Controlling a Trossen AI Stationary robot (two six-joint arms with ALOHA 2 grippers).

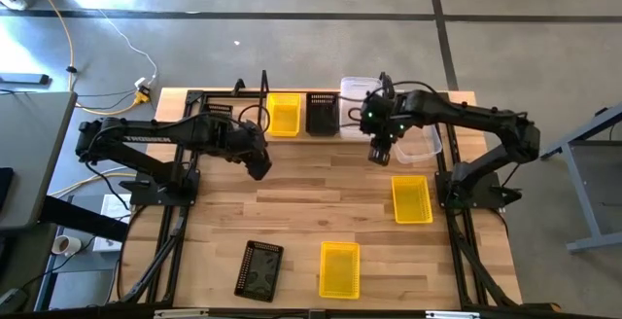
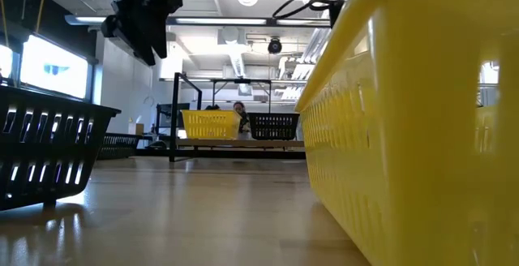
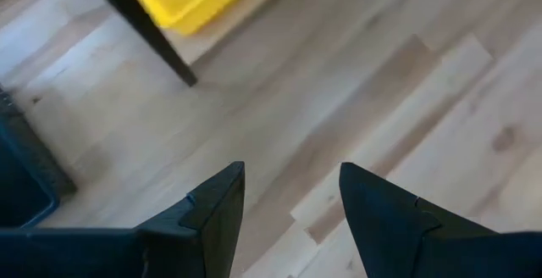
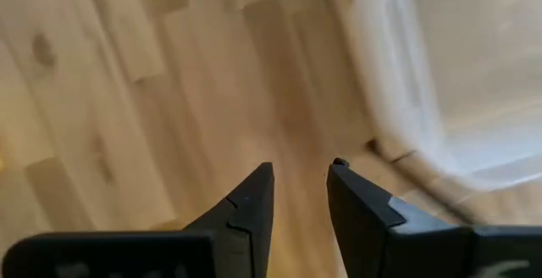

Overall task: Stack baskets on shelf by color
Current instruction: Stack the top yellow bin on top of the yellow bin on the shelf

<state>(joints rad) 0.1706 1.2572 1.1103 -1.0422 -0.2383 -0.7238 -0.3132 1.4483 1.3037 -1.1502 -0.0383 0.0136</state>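
You have three yellow baskets (image 1: 284,114) (image 1: 411,198) (image 1: 339,268), three black baskets (image 1: 323,113) (image 1: 259,269) (image 1: 220,111), two clear baskets (image 1: 422,144) (image 1: 356,88), one shelf (image 1: 301,132), two arms.

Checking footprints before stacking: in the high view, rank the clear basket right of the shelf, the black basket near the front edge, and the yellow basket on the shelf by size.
1. Clear basket, though partly hidden by the arm.
2. Black basket.
3. Yellow basket.

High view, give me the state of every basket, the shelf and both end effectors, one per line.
Shelf: holds a yellow basket, a black basket and a clear basket, upright.
Clear baskets: one on the shelf's right end, one on the table beside it.
Table yellow baskets: upright, loose.
Table black basket: upright, loose.
Left end effector: open, empty.
Right end effector: open, empty, beside a clear basket.
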